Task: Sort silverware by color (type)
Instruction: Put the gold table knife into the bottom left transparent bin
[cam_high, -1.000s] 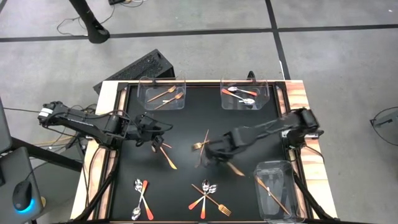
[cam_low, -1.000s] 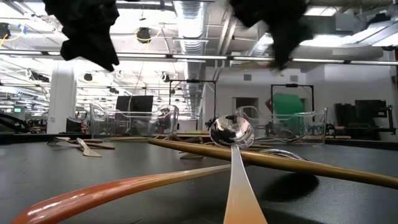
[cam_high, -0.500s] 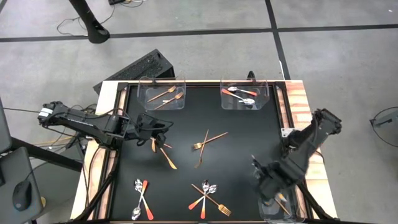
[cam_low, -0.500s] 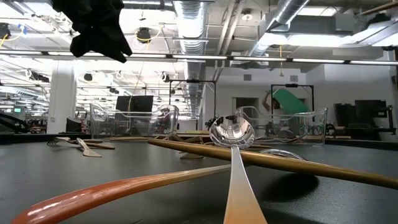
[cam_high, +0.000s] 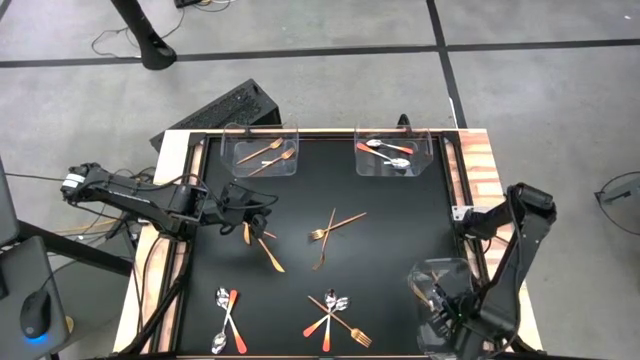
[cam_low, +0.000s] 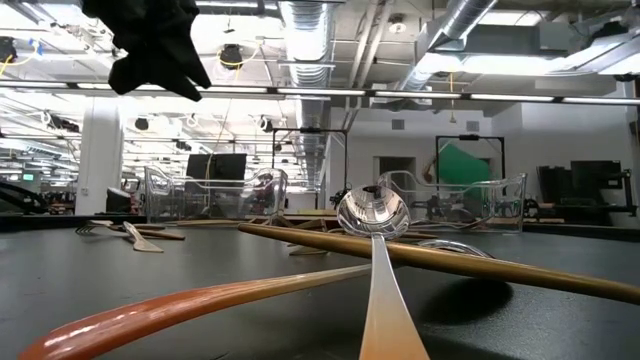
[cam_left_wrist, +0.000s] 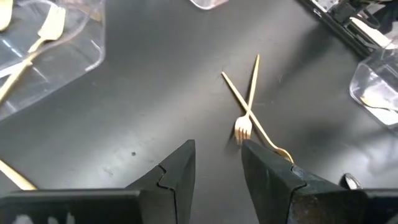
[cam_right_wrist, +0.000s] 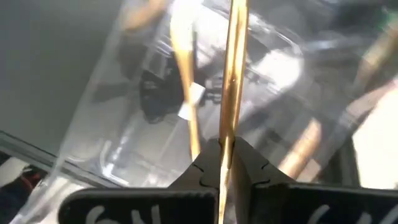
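At the lower right of the high view, the right pincer (cam_right_wrist: 225, 163) was clamped on a long slim gold stick (cam_right_wrist: 235, 68) above the clear plastic bin (cam_high: 440, 275) there (another gold piece already lay inside). The left pincer (cam_high: 262, 212), fingers apart, hovered left of centre over the black desk (cam_high: 390, 240), near a copper-gold fork crossed with a stick (cam_left_wrist: 247, 112).

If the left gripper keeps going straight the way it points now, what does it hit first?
Probably the crossed gold fork and stick lying ahead of the open left gripper, though depth is unclear.
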